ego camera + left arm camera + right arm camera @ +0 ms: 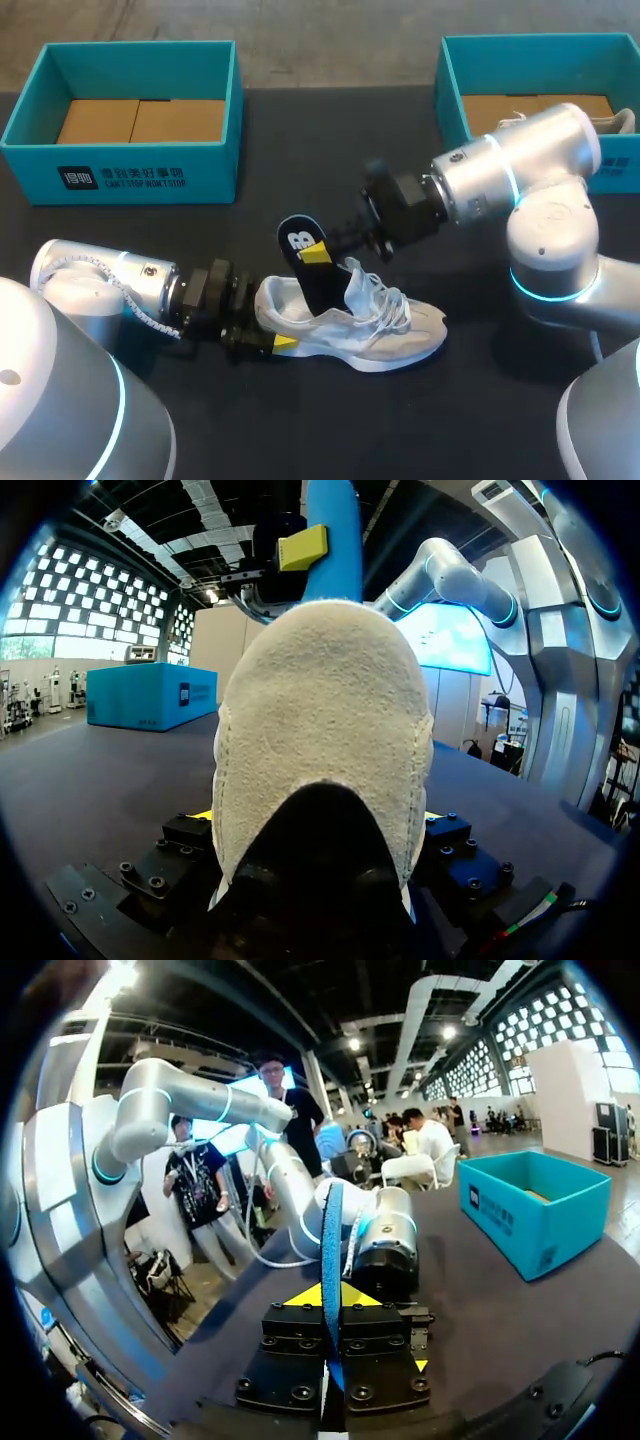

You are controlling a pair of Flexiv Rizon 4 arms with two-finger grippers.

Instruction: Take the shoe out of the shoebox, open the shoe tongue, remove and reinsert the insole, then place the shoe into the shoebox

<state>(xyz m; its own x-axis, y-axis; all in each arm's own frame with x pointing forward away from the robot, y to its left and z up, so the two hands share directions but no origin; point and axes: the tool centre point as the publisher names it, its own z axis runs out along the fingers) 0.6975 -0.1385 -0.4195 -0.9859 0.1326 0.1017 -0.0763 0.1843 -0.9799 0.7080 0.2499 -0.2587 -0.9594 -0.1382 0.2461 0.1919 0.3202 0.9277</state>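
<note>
Pale suede and mesh make up the shoe (370,325), which rests at the middle of the black table (470,420), outside both boxes. In the head view its toe points toward three o'clock and its heel toward nine. The left gripper (272,335) comes in from nine o'clock and is closed on the heel, a yellow tip against each side. In the left wrist view the heel fills the space between the fingers. The insole (318,290), black on top and blue beneath, stands tilted out of the shoe's opening, with its lower end inside and its upper end toward eleven o'clock. The right gripper (320,255), reaching in from two o'clock, is clamped narrowly on the insole's upper part, and the right wrist view shows the insole edge-on between the two yellow tips. One teal shoebox (120,165) sits at ten o'clock of the shoe and a second shoebox (455,90) at one o'clock, both open and well apart from it.
</note>
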